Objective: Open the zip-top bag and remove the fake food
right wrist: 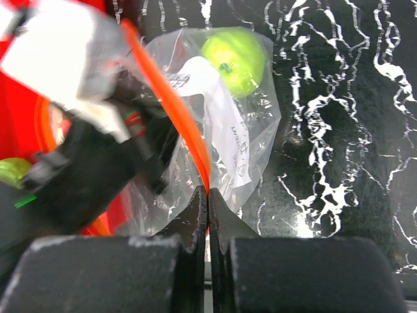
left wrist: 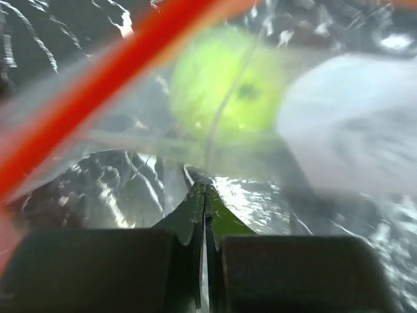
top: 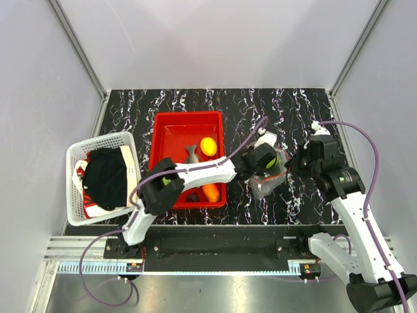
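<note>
The overhead view was lit brightly and evenly from above; the pale walls [top: 215,39] were rendered without hot spots, and only soft shadows were cast on the table [top: 130,107]. A band of glare was caught on the metal rail [top: 195,270] at 6 o'clock. The left wrist view was badly blurred: the zip strip [left wrist: 98,85] was smeared from 8 to 12 o'clock, the green fruit [left wrist: 221,78] was softened at 12, and a washed-out white patch was left at 2. In the right wrist view the marbling at 3 o'clock was held sharp, glints were scattered over the zip-top bag [right wrist: 247,130], and everything from 8 to 11 o'clock was defocused.
</note>
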`<state>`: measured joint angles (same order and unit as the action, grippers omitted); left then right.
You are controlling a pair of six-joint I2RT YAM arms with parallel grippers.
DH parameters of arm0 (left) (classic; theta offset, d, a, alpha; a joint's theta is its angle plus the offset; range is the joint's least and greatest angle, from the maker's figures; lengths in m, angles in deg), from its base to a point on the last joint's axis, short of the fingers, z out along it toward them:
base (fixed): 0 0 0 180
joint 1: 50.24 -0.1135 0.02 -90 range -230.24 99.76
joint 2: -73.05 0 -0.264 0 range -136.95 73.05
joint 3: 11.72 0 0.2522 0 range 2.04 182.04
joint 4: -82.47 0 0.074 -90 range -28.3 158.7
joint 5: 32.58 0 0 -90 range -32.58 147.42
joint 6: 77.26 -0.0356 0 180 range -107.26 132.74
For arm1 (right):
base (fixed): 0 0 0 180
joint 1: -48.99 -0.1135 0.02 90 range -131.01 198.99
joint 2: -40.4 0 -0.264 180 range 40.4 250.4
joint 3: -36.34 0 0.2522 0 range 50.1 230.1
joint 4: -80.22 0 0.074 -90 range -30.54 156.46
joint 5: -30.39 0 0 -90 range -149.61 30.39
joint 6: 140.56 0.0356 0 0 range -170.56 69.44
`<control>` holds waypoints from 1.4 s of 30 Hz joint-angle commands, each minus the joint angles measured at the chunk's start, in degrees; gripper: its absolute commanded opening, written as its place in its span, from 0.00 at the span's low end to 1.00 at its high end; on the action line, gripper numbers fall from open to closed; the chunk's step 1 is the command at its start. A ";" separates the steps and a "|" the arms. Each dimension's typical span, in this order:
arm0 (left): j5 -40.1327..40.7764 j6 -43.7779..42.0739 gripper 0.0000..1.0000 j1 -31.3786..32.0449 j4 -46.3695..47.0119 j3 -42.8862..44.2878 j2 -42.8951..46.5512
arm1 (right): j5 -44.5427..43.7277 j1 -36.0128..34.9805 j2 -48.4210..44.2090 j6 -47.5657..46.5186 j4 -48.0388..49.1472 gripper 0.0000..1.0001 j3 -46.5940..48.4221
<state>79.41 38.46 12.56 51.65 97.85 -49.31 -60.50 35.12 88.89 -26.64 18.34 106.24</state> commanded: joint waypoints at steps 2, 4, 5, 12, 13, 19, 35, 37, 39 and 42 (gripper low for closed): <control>0.50 6.17 0.00 1.88 0.80 -5.36 12.04 | 6.40 -0.11 -2.95 0.24 -0.39 0.00 4.24; 1.47 8.03 0.00 2.49 0.89 -8.61 14.34 | 11.24 -0.11 -3.66 0.95 -0.66 0.00 5.03; 1.12 8.99 0.00 2.93 0.97 -9.14 15.74 | 12.39 -0.11 -4.27 1.73 -1.18 0.00 5.12; 3.04 10.50 0.35 3.46 -1.13 -8.10 14.27 | 16.09 -0.11 -3.84 3.24 -1.63 0.00 1.44; 3.57 10.67 0.45 3.46 -1.57 -7.92 13.83 | 15.92 -0.11 -3.84 3.32 -1.28 0.00 0.99; 3.40 11.37 0.63 2.15 -2.28 -6.08 9.43 | 15.91 -0.02 -2.35 3.32 0.22 0.00 -0.59; 4.45 10.14 0.71 1.00 2.38 -5.63 5.55 | 16.26 -0.11 -1.21 3.15 1.27 0.00 0.28; 4.63 10.93 0.72 1.18 3.52 -8.43 7.93 | 17.23 -0.11 -0.68 3.76 1.18 0.00 1.51; 4.37 11.72 0.72 1.27 4.57 -10.20 10.73 | 21.00 -0.11 -0.50 5.59 1.18 0.00 2.74; 4.89 12.17 0.72 2.49 7.73 -15.11 14.16 | 25.49 -0.11 -1.55 7.01 1.27 0.00 3.97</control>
<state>81.62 49.50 14.03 53.44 86.59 -42.73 -41.94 35.12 88.43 -22.27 17.73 106.00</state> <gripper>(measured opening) 0.721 0.009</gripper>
